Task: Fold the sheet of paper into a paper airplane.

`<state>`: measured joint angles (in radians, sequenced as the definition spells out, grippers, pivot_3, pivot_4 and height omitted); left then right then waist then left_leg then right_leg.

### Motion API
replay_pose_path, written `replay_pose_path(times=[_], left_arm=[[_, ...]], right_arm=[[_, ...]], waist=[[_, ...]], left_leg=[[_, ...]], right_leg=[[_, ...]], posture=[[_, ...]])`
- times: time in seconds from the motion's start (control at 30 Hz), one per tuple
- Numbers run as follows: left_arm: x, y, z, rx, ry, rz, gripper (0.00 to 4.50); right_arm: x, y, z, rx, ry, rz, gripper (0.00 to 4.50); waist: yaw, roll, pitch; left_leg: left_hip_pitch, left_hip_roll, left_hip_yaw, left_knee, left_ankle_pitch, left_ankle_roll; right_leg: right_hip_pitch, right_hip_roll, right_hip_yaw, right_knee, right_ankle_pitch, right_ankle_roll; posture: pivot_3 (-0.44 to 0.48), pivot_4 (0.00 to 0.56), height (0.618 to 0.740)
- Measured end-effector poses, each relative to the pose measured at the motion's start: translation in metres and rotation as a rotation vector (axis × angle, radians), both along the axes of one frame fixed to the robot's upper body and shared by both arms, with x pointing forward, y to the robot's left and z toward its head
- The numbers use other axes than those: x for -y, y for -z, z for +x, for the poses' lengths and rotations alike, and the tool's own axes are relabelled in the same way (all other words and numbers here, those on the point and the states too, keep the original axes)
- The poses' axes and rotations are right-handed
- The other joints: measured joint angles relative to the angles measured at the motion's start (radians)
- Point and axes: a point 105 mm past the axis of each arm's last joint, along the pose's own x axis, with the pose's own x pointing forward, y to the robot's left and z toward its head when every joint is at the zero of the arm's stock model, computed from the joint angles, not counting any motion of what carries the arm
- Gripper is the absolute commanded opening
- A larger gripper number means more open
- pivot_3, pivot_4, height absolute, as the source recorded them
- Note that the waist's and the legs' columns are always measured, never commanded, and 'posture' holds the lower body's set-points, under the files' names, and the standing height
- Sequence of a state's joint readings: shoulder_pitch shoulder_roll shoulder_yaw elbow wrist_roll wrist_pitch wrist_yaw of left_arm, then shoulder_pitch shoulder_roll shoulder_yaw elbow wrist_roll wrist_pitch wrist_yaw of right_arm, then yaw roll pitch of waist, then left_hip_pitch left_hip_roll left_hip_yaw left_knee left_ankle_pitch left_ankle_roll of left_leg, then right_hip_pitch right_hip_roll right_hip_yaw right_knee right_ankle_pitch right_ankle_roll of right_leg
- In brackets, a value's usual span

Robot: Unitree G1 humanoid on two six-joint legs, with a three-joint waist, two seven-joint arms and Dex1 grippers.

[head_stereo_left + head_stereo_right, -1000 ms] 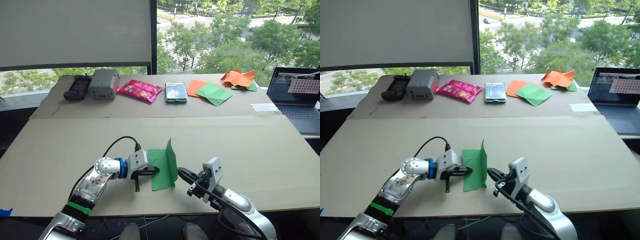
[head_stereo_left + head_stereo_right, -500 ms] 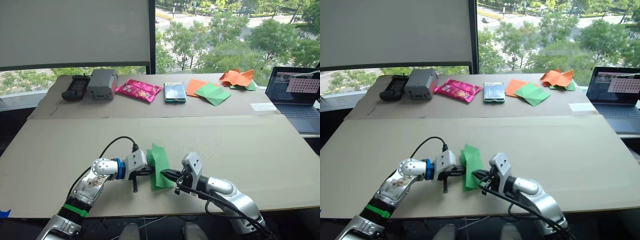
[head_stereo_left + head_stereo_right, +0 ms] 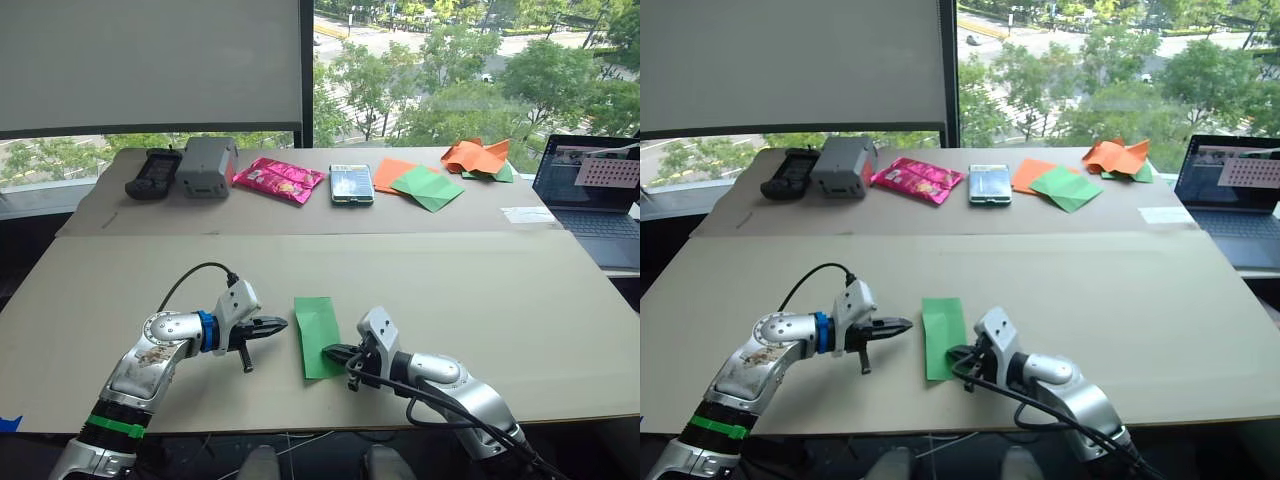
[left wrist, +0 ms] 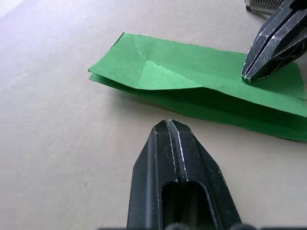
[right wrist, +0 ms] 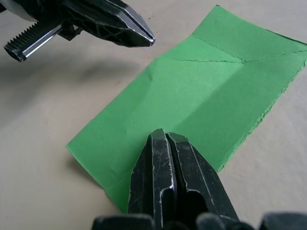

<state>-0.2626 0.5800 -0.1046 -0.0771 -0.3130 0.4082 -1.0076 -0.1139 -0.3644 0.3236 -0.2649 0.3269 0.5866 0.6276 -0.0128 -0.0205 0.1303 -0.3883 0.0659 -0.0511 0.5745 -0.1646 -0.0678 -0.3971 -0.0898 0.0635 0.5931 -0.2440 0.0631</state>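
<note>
The sheet of paper [image 3: 318, 335], bright green, lies flat on the near table folded in half into a narrow rectangle with diagonal creases at its far end; it is not a paper airplane in shape. My left gripper [image 3: 280, 325] is shut and hovers a short gap to the left of the sheet, pointing at it, its tip [image 4: 169, 128] clear of the paper [image 4: 192, 79]. My right gripper [image 3: 334, 352] is shut, with its tip pressed down on the near right part of the sheet [image 5: 211, 91].
On the far table stand a black device [image 3: 155, 175], a grey box [image 3: 207, 166], a pink packet [image 3: 279, 180], a small blue-grey case, orange and dull green sheets [image 3: 420, 183] and a crumpled paper heap [image 3: 478, 157]. A laptop [image 3: 595, 195] sits at the right edge.
The sheet's upright flap has come down flat onto the other half. My left gripper has drawn back to the left off the paper. My right gripper has moved left onto it.
</note>
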Motion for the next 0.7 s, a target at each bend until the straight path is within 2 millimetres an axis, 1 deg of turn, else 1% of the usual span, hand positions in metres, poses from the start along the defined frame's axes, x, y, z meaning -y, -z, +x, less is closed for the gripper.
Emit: replay_pose_path(times=[0.07, 0.1, 0.17, 0.23, 0.33, 0.5, 0.6, 0.7], left_arm=[[0.012, -0.007, -0.001, -0.007, 0.019, -0.065, 0.0], [0.017, -0.007, -0.001, -0.013, 0.025, -0.083, 0.0], [0.026, -0.003, -0.001, -0.032, 0.029, -0.102, 0.0], [0.029, 0.004, 0.002, -0.053, 0.019, -0.092, 0.0], [0.028, 0.012, 0.006, -0.058, 0.006, -0.058, 0.0], [0.023, 0.034, 0.005, -0.066, 0.023, 0.046, 0.0], [0.024, 0.036, 0.005, -0.041, 0.04, 0.064, 0.0], [0.025, 0.037, 0.005, -0.025, 0.053, 0.074, 0.0]], right_arm=[[-0.001, 0.0, 0.0, -0.005, 0.0, 0.002, 0.04], [-0.002, 0.0, 0.0, -0.007, -0.001, 0.003, 0.04], [-0.003, 0.0, 0.0, -0.007, -0.001, 0.004, 0.04], [-0.004, 0.0, 0.0, -0.008, -0.003, 0.006, 0.04], [-0.004, 0.0, 0.0, -0.008, -0.002, 0.006, 0.04], [-0.002, -0.001, 0.001, -0.005, 0.003, 0.008, 0.04], [0.0, -0.003, 0.003, -0.008, 0.011, 0.008, 0.04], [0.003, -0.01, 0.012, 0.015, 0.024, 0.003, 0.04]], waist=[[0.0, 0.0, 0.0], [-0.002, 0.0, 0.0], [-0.002, 0.0, 0.0], [-0.003, 0.0, 0.0], [-0.003, 0.0, 0.0], [-0.003, -0.001, 0.0], [0.0, 0.0, 0.0], [0.0, 0.0, 0.0]], left_leg=[[0.0, 0.0, 0.0, 0.0, 0.0, 0.0], [0.0, 0.0, 0.0, 0.0, 0.0, 0.0], [0.0, 0.0, 0.0, 0.0, 0.0, 0.0], [0.0, 0.0, -0.001, 0.0, 0.0, 0.0], [0.0, 0.0, -0.002, 0.0, 0.0, 0.0], [0.0, 0.0, -0.001, 0.0, 0.0, 0.0], [0.0, 0.0, -0.001, 0.0, 0.0, 0.0], [0.0, 0.0, -0.001, 0.0, 0.0, 0.0]], right_leg=[[0.0, 0.0, 0.0, 0.0, 0.0, 0.0], [0.001, 0.0, 0.0, 0.0, 0.0, 0.0], [0.001, 0.001, 0.0, 0.001, 0.0, 0.0], [0.0, 0.002, 0.0, 0.001, 0.0, 0.0], [0.0, 0.002, 0.0, 0.001, 0.0, 0.0], [0.0, 0.002, 0.0, 0.001, 0.0, 0.0], [0.0, 0.001, 0.0, 0.001, 0.0, 0.0], [0.0, 0.001, 0.0, 0.001, 0.0, 0.0]], posture=[[0.0, 0.15, 0.718], [0.0, 0.15, 0.718], [0.0, 0.15, 0.718], [0.0, 0.15, 0.718], [0.0, 0.15, 0.718], [0.0, 0.15, 0.718], [0.0, 0.15, 0.718], [0.0, 0.15, 0.718]])
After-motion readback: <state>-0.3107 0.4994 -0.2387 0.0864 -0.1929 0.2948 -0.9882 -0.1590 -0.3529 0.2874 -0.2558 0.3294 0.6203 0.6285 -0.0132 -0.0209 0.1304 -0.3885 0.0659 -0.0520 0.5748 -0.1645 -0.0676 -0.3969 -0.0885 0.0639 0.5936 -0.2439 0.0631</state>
